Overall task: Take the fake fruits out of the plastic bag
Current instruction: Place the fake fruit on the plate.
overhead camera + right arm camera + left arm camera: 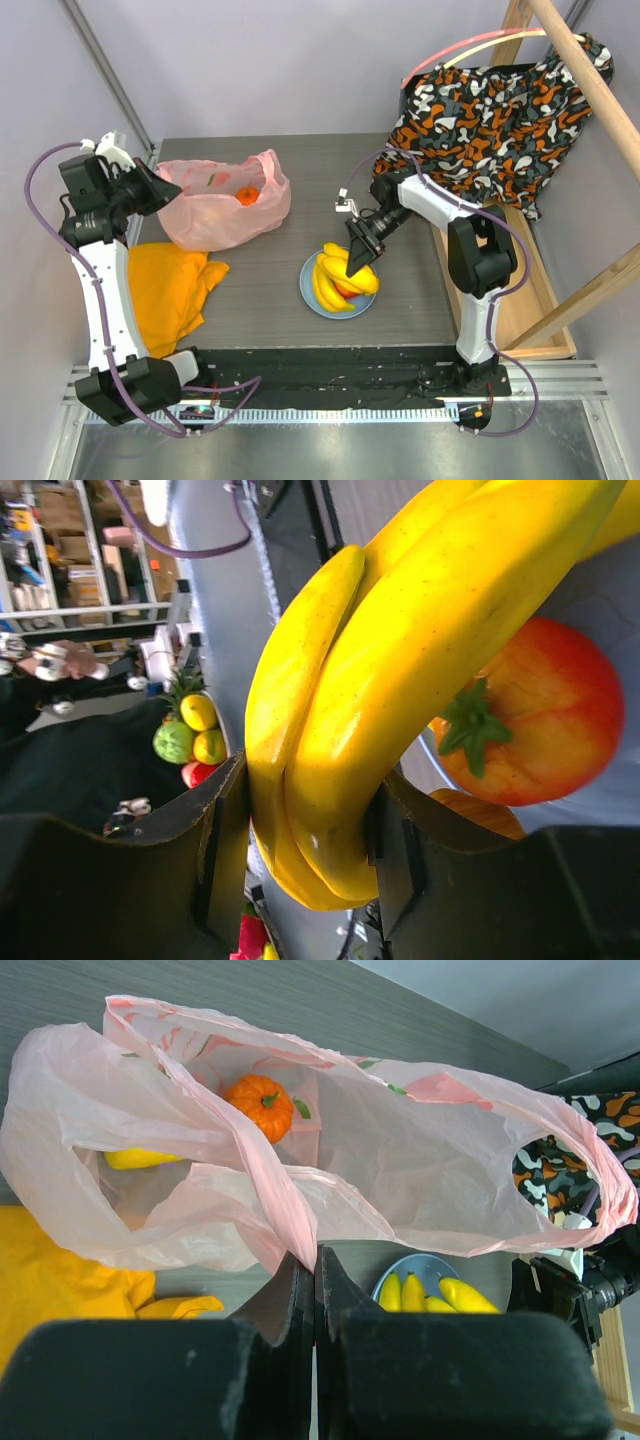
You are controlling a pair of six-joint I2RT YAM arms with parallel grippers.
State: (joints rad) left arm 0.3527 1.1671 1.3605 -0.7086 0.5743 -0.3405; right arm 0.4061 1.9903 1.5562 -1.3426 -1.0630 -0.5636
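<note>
The right gripper [310, 810] has its jaws clamped on the bananas [400, 680]. It holds them over the blue plate [340, 312] beside the red fruit [540, 720], I think to lay them down there. The left gripper [315, 1260] has its jaws pressed together, and they seem to pinch the edge of the pink bag [420, 1170] to hold its mouth open. An orange fruit [260, 1105] and a yellow fruit [140, 1158] lie inside the bag.

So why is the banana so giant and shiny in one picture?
Right wrist view: the camera sits close to the banana bunch, so it fills the frame, with glare on its skin. Top view: it looks small, evenly lit.
</note>
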